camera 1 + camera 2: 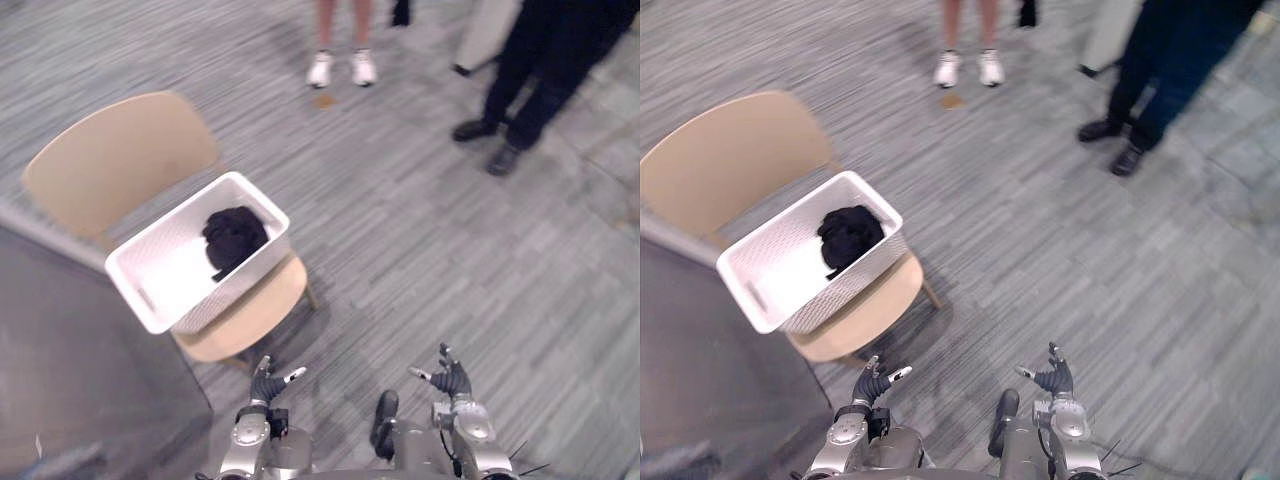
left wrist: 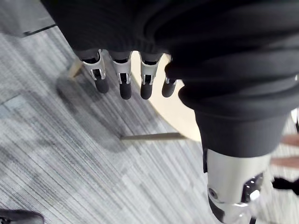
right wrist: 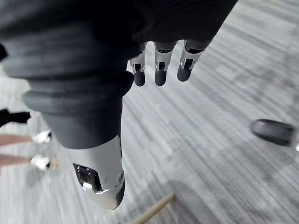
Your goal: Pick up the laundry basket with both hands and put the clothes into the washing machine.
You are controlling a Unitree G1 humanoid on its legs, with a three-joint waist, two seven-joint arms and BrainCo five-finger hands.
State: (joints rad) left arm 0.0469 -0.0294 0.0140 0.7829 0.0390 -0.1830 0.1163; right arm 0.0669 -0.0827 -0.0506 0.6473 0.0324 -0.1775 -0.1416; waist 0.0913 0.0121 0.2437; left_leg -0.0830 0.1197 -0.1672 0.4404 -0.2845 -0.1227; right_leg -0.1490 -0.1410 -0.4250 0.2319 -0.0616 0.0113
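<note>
A white perforated laundry basket [image 1: 160, 275] rests on the seat of a tan chair [image 1: 120, 160] at the left. A bundle of black clothes [image 1: 234, 238] lies inside it, toward its far right corner. My left hand [image 1: 266, 384] hangs low in front of the chair, short of the basket, fingers relaxed and holding nothing. My right hand [image 1: 450, 378] hovers over bare floor to the right, also open and empty. In the left wrist view the fingers [image 2: 123, 77] hang straight above the chair's edge [image 2: 175, 116] and a chair leg [image 2: 154, 136].
A grey panel [image 1: 70, 370] stands at the lower left beside the chair. One person in white shoes [image 1: 340, 68] stands at the far middle, and another in dark trousers and dark shoes [image 1: 500, 140] at the far right. Grey carpet lies between.
</note>
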